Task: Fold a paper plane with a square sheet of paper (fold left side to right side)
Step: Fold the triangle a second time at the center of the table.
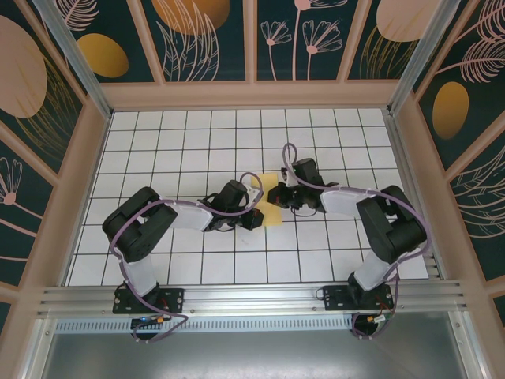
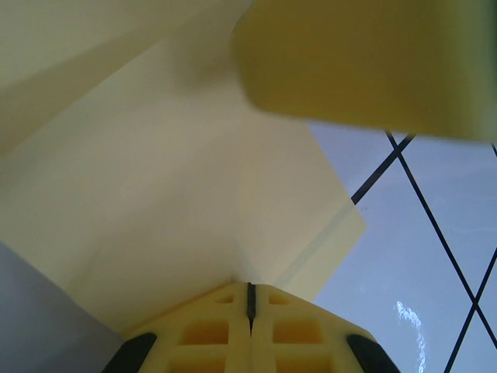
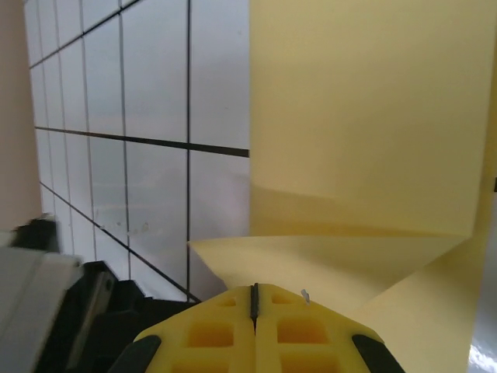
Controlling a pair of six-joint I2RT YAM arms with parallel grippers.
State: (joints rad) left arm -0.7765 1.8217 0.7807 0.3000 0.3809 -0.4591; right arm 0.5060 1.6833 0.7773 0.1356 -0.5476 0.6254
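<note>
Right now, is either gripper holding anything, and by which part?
The left gripper and right gripper are shut, tips against the paper by its folds; pinching or just pressing cannot be told.

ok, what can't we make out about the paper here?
Top view: left gripper and right gripper cover most of the yellow paper; fold shape hidden.
Left wrist: a blurred yellow block hides the far part.
Right wrist: paper cut off by top and right edges.

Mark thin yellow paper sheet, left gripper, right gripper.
thin yellow paper sheet (image 2: 178, 202), left wrist view, flat middle panel.
left gripper (image 2: 250, 289), left wrist view, fingertip seam, shut.
right gripper (image 3: 254, 289), right wrist view, fingertip seam, shut.
</note>
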